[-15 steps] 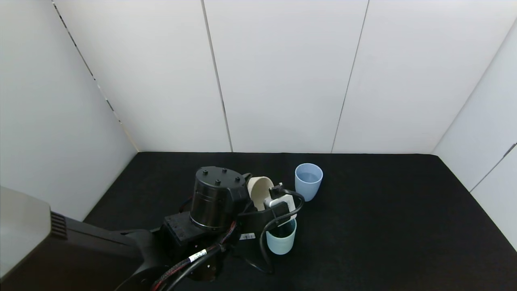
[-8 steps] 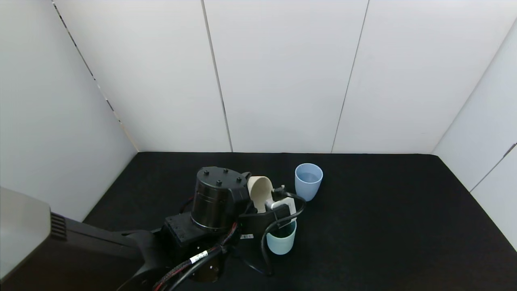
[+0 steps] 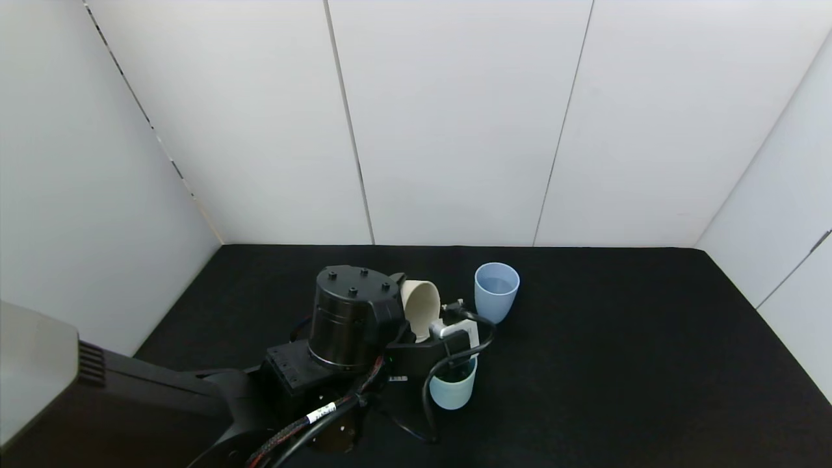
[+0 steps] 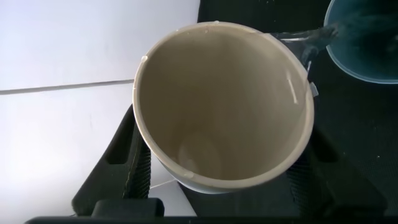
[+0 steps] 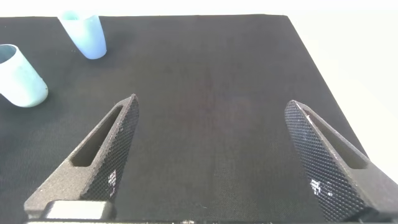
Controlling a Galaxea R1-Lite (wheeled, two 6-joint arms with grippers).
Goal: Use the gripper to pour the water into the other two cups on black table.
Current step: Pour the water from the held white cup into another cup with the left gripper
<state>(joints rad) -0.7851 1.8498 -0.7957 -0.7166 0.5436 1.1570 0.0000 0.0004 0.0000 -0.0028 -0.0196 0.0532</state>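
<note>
Left end effector [image 3: 434,323] at frame centre clamped on tilted beige cup [image 3: 421,307], over teal cup [image 3: 453,389]; blue cup [image 3: 496,291] beyond. Right end effector [image 5: 217,158] fingers apart over tabletop [image 3: 617,351].

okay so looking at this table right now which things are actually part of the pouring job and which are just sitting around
Part of the job:
- left gripper, shut on the tilted beige cream plastic tumbler
- pale teal plastic tumbler, below the tipped cup
- periwinkle blue plastic tumbler, upright
- matte black felt-like tabletop

Just there:
- right gripper, open, holding nothing
- white wall panels
</note>
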